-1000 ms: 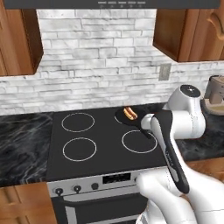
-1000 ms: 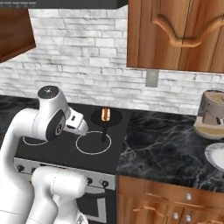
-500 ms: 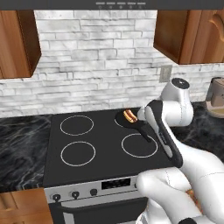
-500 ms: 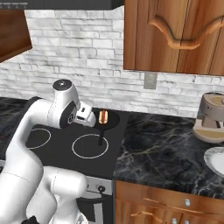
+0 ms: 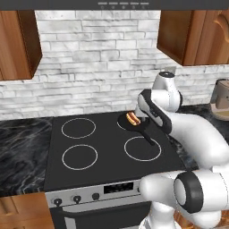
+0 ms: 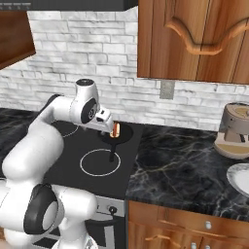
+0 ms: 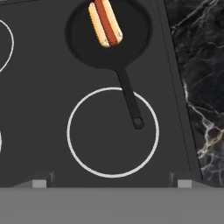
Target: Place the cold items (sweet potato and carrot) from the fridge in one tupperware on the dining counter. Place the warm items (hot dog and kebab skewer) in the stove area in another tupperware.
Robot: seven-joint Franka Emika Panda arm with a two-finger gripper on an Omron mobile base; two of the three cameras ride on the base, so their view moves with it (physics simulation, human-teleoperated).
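We are looking at a black stove [image 5: 103,152] set in a dark marbled counter [image 6: 189,170], with a white brick wall behind it and wooden cupboards above. A black frying pan [image 7: 109,33] sits on the back right burner, and a hot dog [image 7: 105,22] in its bun lies inside the pan. The pan's thin handle [image 7: 130,103] reaches forward over the white ring of the front right burner [image 7: 113,131].

Our white robot arm bends over the right side of the stove. Its gripper [image 7: 109,183] hangs above the front right burner, apart from the pan and the hot dog. In the hand view, its two finger tips [image 7: 38,183] stand far apart at the bottom edge, so the jaws are spread wide and hold nothing.

On the counter to the right of the stove stand a brown and grey appliance [image 6: 235,130] and the rim of a white plate [image 6: 238,179].
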